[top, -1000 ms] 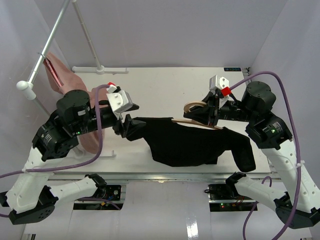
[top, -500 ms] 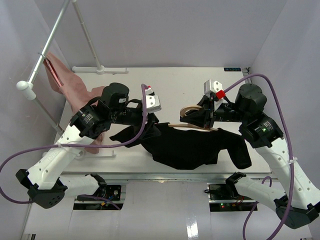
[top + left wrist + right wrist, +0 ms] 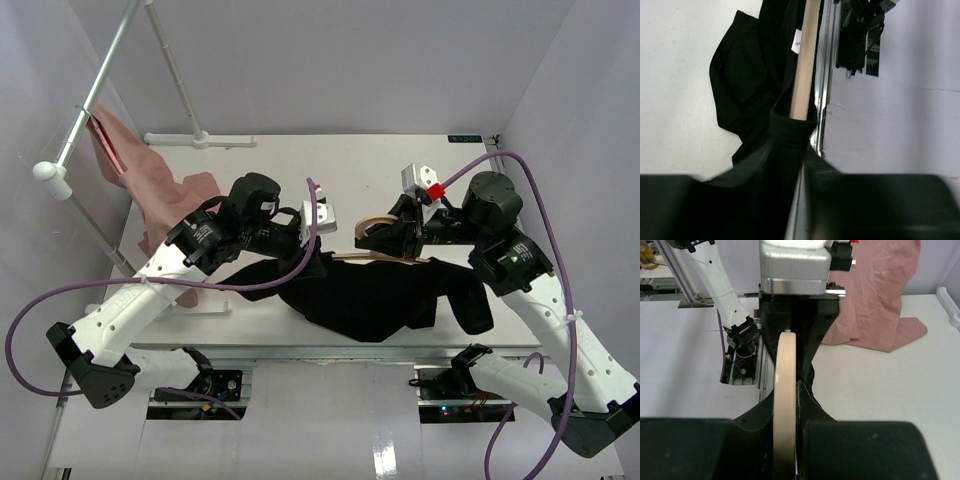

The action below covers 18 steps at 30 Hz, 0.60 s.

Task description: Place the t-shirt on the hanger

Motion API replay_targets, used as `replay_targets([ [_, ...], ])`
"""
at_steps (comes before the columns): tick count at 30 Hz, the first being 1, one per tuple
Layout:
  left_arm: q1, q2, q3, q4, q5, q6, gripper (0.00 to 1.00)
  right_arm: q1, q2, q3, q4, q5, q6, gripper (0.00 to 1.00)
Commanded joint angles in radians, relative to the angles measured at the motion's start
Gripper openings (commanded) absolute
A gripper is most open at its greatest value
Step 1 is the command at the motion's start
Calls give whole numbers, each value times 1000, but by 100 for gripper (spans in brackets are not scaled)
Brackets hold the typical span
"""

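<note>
The tan wooden hanger (image 3: 372, 257) is held above the table by my right gripper (image 3: 408, 240), which is shut on it; in the right wrist view the wood (image 3: 785, 390) runs between the fingers. The black t-shirt (image 3: 380, 295) hangs from the hanger and lies on the table, one sleeve drooping at the right. My left gripper (image 3: 312, 246) is closing on the shirt's top edge at the hanger's left end. In the left wrist view the shirt (image 3: 740, 80) is drawn over the wooden hanger arm (image 3: 802, 70), with a white label showing.
A pink cloth (image 3: 150, 190) hangs from the grey metal rail (image 3: 100, 85) at the far left and spreads onto the table; it shows in the right wrist view (image 3: 880, 300). The rail's white foot (image 3: 200, 138) stands at the back. The table's front edge (image 3: 330, 345) lies just below the shirt.
My left gripper has moved right to the hanger's left end, closing on the shirt's edge. The shirt now reaches further left. The right gripper has shifted slightly left with the hanger.
</note>
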Motion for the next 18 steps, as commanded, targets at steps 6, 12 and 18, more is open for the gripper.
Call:
replay_targets([
  [6,-7,-27,-42,63,64,-3,0,-4,-13,-10,87,-24,18,8],
  [12,-8,-132,-151,187,58,-63,0,-5,-5,-5,87,76,40,31],
  [18,-8,-192,-212,233,-213,-201,0,-4,-38,-4,97,328,130,71],
])
